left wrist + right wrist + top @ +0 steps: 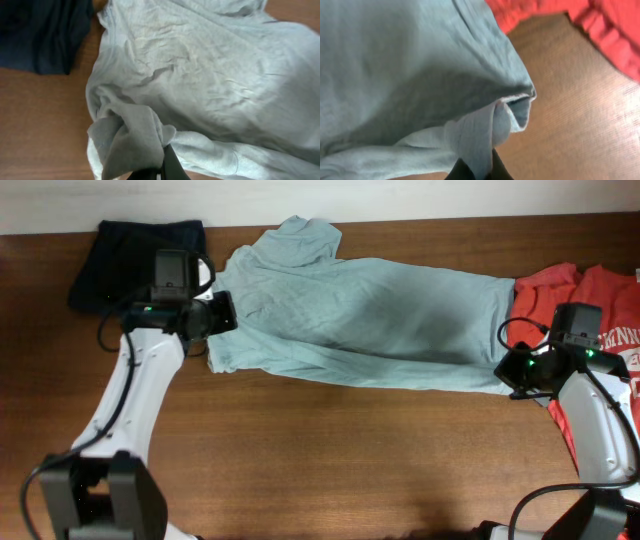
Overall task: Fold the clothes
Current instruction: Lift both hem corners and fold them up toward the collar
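Note:
The pale grey-teal T-shirt [370, 320] lies stretched across the back of the table, collar end to the left. My left gripper [222, 315] is shut on a bunched fold of its left end [135, 140]. My right gripper [512, 372] is shut on the shirt's right hem corner [490, 135]. The red T-shirt with white lettering [600, 330] lies at the right edge, partly under my right arm, and also shows in the right wrist view [600, 25].
A dark navy garment [125, 260] lies at the back left corner, also in the left wrist view [40, 35]. Bare wooden table [350, 460] fills the front half. A pale wall strip runs along the back edge.

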